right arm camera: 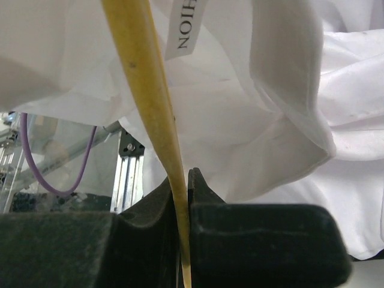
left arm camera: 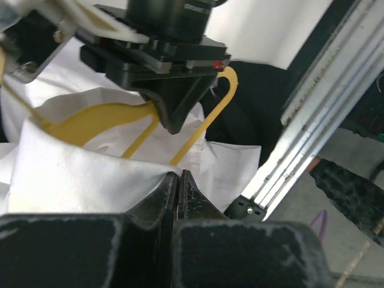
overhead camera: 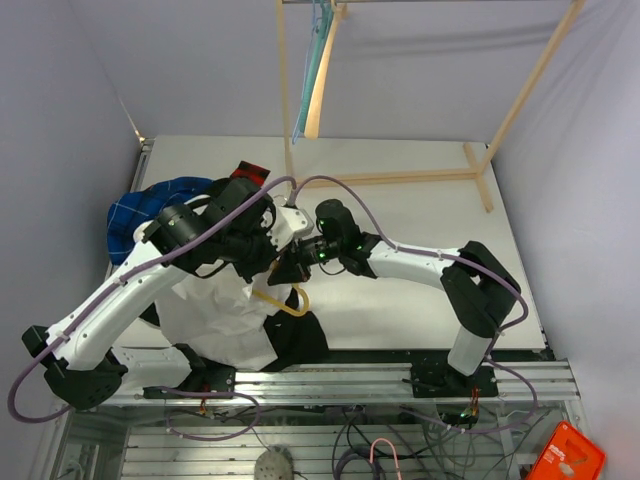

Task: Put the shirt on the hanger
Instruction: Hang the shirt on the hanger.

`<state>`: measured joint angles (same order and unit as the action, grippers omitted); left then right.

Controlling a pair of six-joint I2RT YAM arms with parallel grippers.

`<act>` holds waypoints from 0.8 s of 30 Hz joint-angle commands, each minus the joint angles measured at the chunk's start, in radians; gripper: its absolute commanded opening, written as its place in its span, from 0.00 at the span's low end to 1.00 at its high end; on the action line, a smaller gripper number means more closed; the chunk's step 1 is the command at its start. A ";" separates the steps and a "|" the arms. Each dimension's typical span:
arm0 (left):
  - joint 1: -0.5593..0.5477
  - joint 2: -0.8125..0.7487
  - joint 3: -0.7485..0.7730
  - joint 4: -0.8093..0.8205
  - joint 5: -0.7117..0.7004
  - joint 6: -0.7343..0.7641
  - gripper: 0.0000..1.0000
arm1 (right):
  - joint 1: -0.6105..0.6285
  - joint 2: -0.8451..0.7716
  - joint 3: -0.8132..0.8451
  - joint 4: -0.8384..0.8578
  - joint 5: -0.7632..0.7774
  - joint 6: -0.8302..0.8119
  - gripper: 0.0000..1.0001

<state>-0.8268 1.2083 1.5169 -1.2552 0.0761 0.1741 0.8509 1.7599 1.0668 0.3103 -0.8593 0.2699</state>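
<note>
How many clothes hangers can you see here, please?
3 for certain: the yellow hanger clamped in the right gripper, and a teal and a light wooden hanger hanging on the wooden rack behind; a fourth may be hidden.

Pinching white shirt (left arm camera: 78,180) edge in closed left gripper (left arm camera: 179,177); clamping yellow hanger (left arm camera: 90,123) just above with right gripper (left arm camera: 174,120); metal rail (left arm camera: 312,120) at right.

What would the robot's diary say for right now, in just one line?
left gripper: shut on shirt edge | right gripper: shut on hanger | hanger: partly behind shirt fabric | task: not yet done
</note>
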 commanded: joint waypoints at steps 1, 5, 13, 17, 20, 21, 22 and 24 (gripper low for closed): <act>-0.044 0.013 -0.003 0.025 0.242 -0.014 0.07 | 0.019 0.003 0.080 0.047 0.016 -0.003 0.00; -0.045 0.025 0.002 0.046 0.071 0.056 0.07 | 0.020 -0.010 0.064 0.080 -0.003 -0.003 0.00; -0.046 -0.028 0.081 0.158 -0.241 0.224 0.32 | 0.021 -0.059 -0.016 0.090 0.005 -0.042 0.00; -0.046 -0.039 0.137 0.145 -0.277 0.226 1.00 | 0.021 -0.075 -0.048 0.122 0.006 -0.047 0.00; -0.045 -0.017 0.217 0.072 -0.244 0.333 0.99 | 0.020 -0.074 -0.050 0.139 -0.001 -0.045 0.00; -0.045 -0.006 0.249 0.060 -0.274 0.361 0.99 | 0.021 -0.073 -0.049 0.142 -0.004 -0.044 0.00; -0.046 0.011 0.281 0.049 -0.335 0.398 0.99 | 0.021 -0.070 -0.047 0.144 -0.008 -0.042 0.00; -0.025 0.041 0.326 0.032 -0.441 0.451 0.99 | 0.021 -0.067 -0.047 0.149 -0.014 -0.041 0.00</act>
<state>-0.8673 1.2057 1.7538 -1.1782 -0.1932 0.4793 0.8661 1.7168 1.0222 0.3840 -0.8577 0.2424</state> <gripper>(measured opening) 0.990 0.038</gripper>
